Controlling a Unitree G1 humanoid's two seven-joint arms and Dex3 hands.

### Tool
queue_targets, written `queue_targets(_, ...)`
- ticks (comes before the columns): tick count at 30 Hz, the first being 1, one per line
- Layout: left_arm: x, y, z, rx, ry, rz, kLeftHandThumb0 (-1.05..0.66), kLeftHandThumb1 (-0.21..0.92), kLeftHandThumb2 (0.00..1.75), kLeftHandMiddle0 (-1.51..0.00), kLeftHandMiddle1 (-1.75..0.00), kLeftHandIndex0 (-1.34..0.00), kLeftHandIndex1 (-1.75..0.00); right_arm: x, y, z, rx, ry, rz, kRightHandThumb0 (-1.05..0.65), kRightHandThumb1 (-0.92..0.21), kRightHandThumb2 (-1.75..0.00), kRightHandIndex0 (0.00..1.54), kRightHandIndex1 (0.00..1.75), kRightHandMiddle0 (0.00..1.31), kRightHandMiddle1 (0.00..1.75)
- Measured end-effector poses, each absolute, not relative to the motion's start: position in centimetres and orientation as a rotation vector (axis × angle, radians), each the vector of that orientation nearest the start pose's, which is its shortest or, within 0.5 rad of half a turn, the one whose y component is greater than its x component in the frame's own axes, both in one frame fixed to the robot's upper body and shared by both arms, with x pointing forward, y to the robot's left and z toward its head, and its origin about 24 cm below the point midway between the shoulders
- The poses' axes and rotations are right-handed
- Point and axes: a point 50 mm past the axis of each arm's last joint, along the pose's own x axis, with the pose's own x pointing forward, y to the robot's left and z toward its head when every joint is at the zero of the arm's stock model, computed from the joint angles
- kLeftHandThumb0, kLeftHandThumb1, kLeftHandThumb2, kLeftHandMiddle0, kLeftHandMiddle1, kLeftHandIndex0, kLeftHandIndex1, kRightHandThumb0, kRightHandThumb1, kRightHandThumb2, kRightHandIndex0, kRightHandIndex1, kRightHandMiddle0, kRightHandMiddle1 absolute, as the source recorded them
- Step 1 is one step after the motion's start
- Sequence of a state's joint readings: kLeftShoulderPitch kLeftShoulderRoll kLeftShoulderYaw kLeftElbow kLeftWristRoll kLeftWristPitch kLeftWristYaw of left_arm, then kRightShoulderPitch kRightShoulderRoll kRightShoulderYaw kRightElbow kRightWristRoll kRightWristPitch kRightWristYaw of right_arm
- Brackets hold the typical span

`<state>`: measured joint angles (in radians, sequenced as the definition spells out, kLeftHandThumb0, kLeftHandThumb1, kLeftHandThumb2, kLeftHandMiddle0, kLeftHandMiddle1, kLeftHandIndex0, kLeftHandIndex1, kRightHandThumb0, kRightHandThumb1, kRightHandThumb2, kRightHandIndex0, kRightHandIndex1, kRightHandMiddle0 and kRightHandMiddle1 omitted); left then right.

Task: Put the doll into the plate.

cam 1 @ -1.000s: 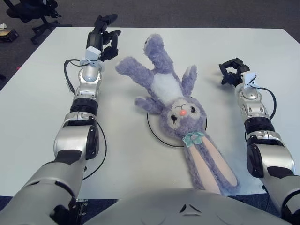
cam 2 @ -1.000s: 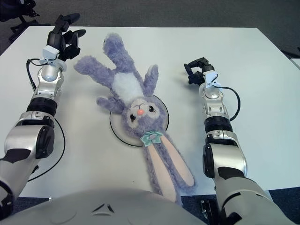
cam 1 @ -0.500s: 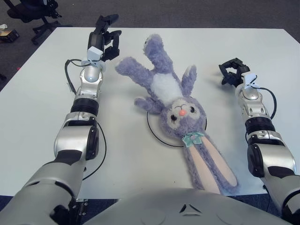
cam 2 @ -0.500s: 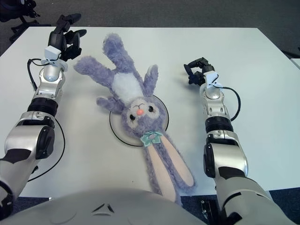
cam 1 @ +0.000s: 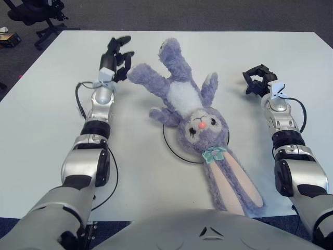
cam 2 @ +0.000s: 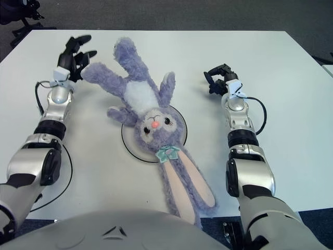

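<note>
A purple plush bunny doll lies on its back in the middle of the white table. Its head rests on a white plate with a dark rim. Its long ears reach toward the near table edge, and its legs point away. My left hand is at the far left, fingers spread, close beside the doll's outstretched paw and holding nothing. My right hand is at the right, fingers curled and empty, apart from the doll.
The white table reaches the frame's sides. A black office chair stands on the dark carpet at the far left, beyond the table corner.
My left hand has moved nearer and lower, toward the doll's paw. The doll, plate and right hand have not moved.
</note>
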<state>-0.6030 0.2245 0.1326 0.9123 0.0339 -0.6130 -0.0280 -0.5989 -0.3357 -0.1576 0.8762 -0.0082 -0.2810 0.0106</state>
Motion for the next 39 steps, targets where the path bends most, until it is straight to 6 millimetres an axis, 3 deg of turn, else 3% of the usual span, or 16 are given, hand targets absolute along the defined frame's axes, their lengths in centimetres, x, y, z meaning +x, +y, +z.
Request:
queue_targets(7,34.3,19.5,7.3,0.146,-0.287,0.003,-0.53,0.92,0.68,-0.69,-0.48,-0.34,-0.83,34.2,-24.3,6.3,-0.133,-0.113,-0.133,-0.36,-0.92,-0.33,0.75,1.71,0.40,1.54)
queue_targets(39,32.1,19.6,6.8,-0.017,-0.291,-0.005,-0.48,0.92,0.66,-0.81,-0.95,-0.45,-0.90,33.4,-23.5,6.3,-0.062,-0.239,-0.156,-0.35,-0.92,-0.34,0.81,1.62,0.39,1.56)
